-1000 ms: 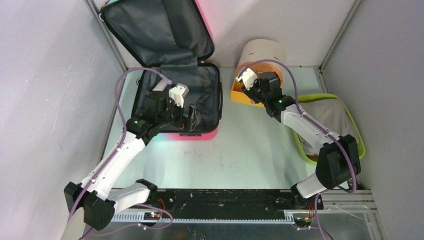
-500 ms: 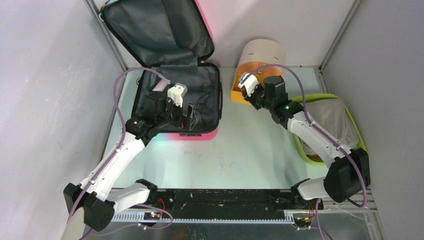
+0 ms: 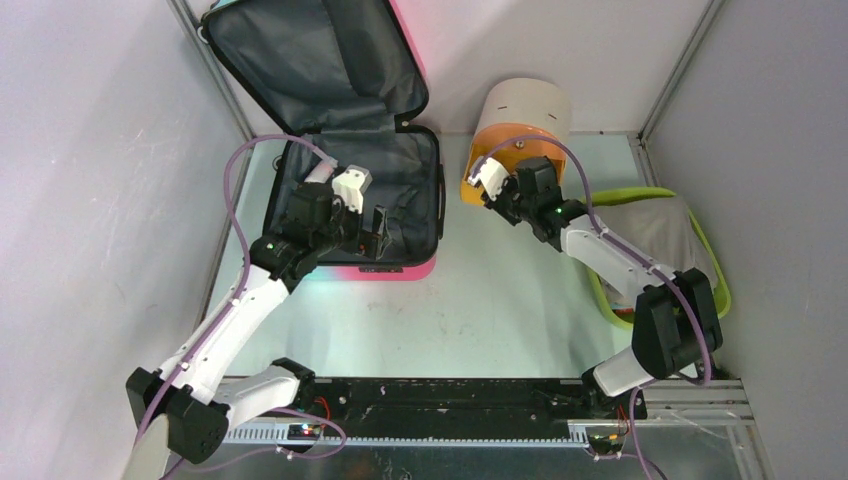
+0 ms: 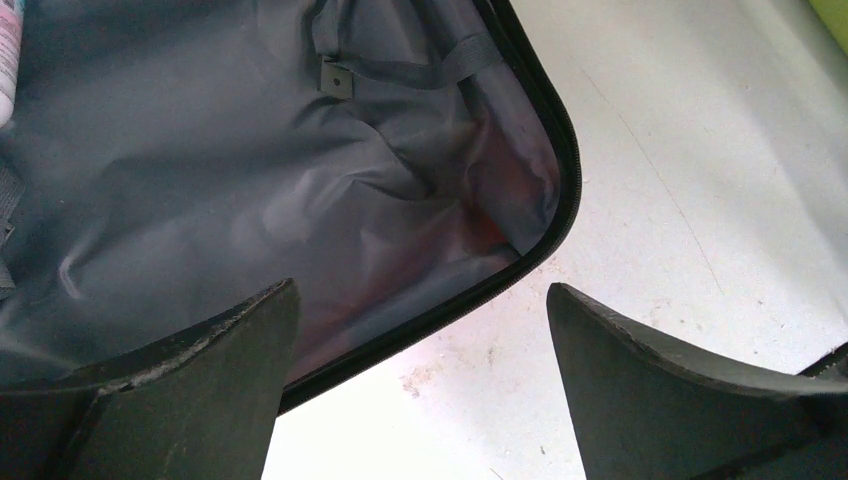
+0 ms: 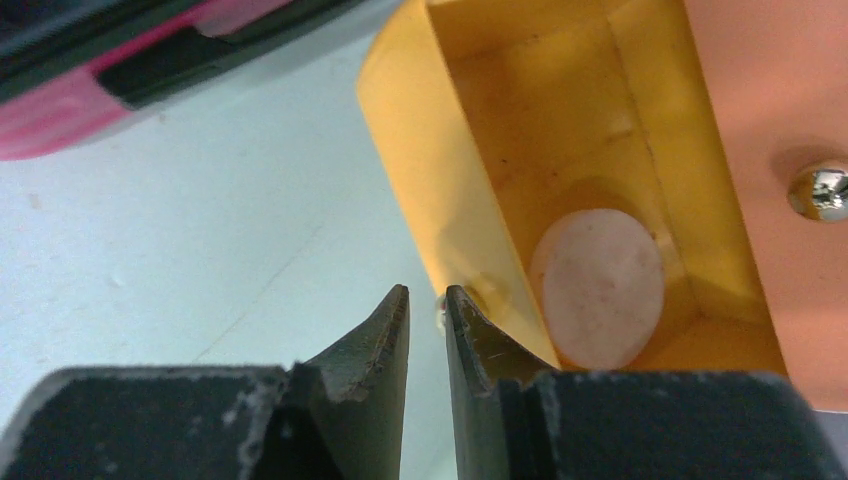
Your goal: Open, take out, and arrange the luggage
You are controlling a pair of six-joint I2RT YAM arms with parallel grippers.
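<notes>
L gripper (image 3: 378, 228) is hanging wide open and empty over the near-right part of the luggage (image 3: 410, 175), which is lying lid-up at the far left of the counter (image 3: 500, 300), while R gripper (image 3: 492, 190) is sitting at the orange face of the beige cylinder (image 3: 520, 110). L wrist view is showing a mostly bare interior w/ a strap (image 4: 400, 72) and a pale item (image 4: 6, 50) at the frame edge, so I'd be aiming there, keeping fingers clear of strap & fabric before closing. R wrist view is showing jaws narrowed to a slit, gripping nothing, just beside the yellow pocket (image 5: 520, 130) w/ a white disc (image 5: 598, 288) inside.
</notes>
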